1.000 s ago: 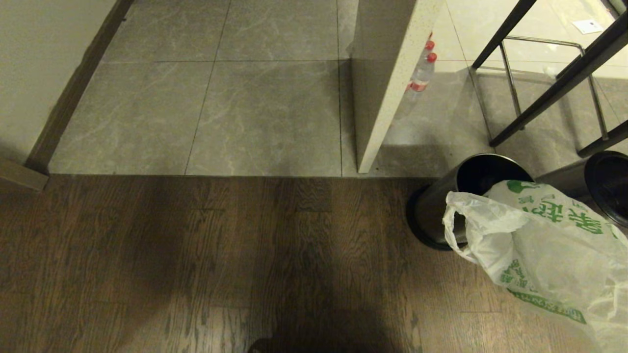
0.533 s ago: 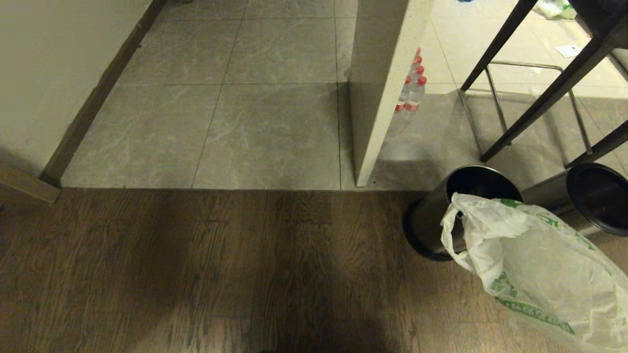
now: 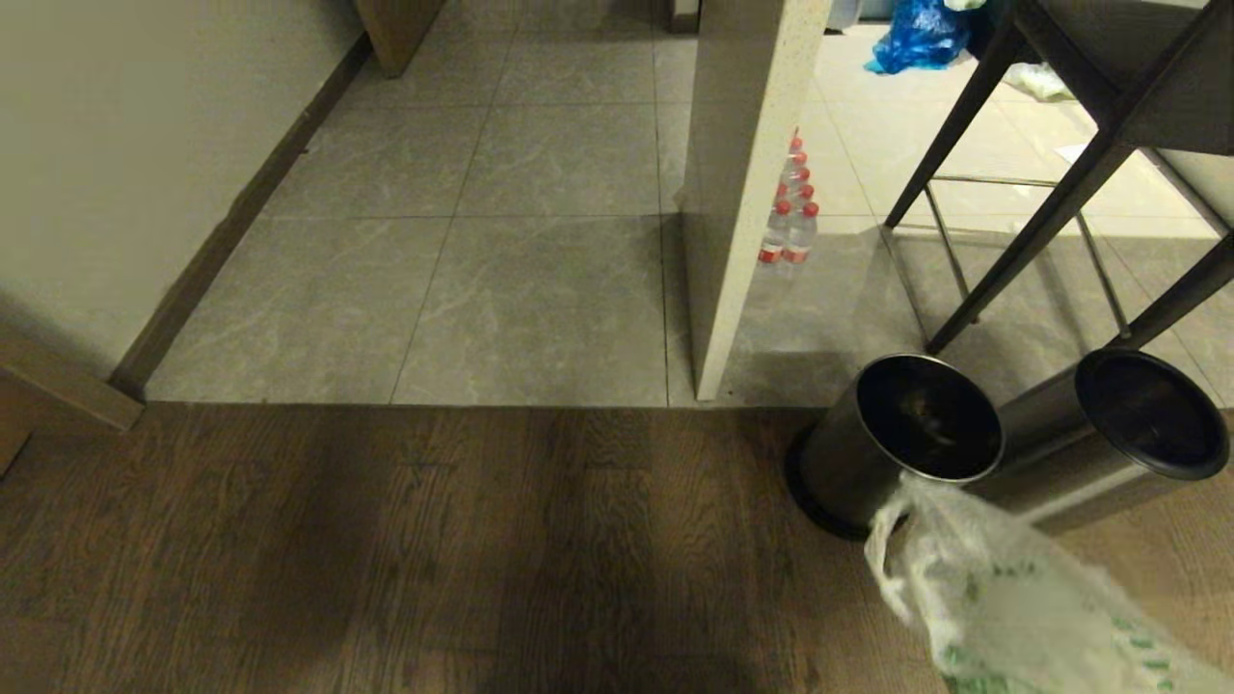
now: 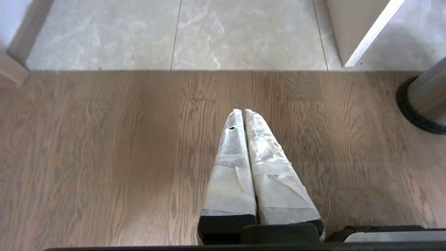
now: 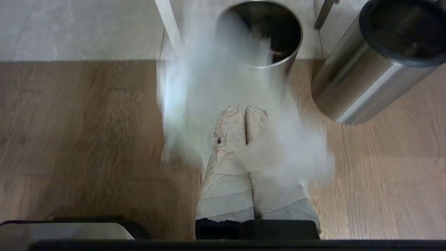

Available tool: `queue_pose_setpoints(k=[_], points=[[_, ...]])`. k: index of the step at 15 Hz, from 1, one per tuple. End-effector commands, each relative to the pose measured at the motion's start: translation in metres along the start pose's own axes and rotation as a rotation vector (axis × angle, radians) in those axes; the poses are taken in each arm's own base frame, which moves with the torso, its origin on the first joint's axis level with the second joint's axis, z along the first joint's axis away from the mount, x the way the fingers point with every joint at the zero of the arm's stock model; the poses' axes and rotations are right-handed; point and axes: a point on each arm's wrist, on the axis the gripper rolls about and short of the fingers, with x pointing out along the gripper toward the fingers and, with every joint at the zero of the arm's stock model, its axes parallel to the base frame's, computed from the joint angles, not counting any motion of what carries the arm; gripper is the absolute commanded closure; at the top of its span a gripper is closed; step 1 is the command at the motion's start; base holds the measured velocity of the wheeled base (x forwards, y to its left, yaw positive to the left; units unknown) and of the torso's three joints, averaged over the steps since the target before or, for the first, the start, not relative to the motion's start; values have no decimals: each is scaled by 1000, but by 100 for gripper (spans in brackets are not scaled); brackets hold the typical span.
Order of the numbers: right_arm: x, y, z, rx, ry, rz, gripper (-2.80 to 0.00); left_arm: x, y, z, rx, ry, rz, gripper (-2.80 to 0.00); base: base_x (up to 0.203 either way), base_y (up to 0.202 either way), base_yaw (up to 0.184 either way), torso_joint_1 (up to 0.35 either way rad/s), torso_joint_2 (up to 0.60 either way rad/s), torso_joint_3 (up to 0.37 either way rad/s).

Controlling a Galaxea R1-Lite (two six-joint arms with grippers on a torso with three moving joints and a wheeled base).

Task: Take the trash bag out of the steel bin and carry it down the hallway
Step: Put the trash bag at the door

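Trash bag [image 3: 1003,617] first: I see it hanging clear of the steel bin [image 3: 892,439], down at the near right of my head view, crinkled whitish plastic with some green print on it. Through the right wrist camera the same bag [image 5: 223,104] is a blurred white sheet draped over and around my right gripper [image 5: 245,108], whose wrapped fingers are pressed tight together, clenched on the plastic. The bin [image 5: 268,35] stands open-mouthed just beyond that gripper, on the brown wood floor [image 3: 386,549] right at the seam with the grey tiles, and I can't make out what, if anything, lies at its bottom. Just to its right leans the steel sleeve [image 3: 1109,443] with its thick black rim, touching or nearly touching the bin.

My left gripper [image 4: 244,111] hangs over bare wood planks, fingers closed against each other with nothing between them.

Far ahead the hallway [image 3: 540,222] runs off with grey marbled tiles, a cream wall on the left. A pale partition [image 3: 742,193] stands in the middle, red-capped bottles [image 3: 789,222] lined along its right side, dark stool legs [image 3: 1012,212] beyond.
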Motion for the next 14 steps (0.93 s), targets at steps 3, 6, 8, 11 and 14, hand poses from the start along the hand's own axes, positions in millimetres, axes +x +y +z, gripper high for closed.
queue_pose_setpoints(k=[3, 6, 8, 11, 14], points=[[0, 0, 0, 0, 0, 0, 0, 0, 0, 0, 0, 0, 1, 0, 0, 0, 0, 1, -1, 202], [0, 0, 0, 0, 0, 0, 0, 0, 0, 0, -2, 0, 3, 0, 0, 0, 0, 2, 3, 198], [0, 0, 0, 0, 0, 0, 0, 0, 0, 0, -2, 0, 3, 0, 0, 0, 0, 1, 7, 205], [0, 0, 0, 0, 0, 0, 0, 0, 0, 0, -2, 0, 3, 0, 0, 0, 0, 2, 4, 205], [0, 0, 0, 0, 0, 0, 0, 0, 0, 0, -2, 0, 3, 0, 0, 0, 0, 1, -1, 200]])
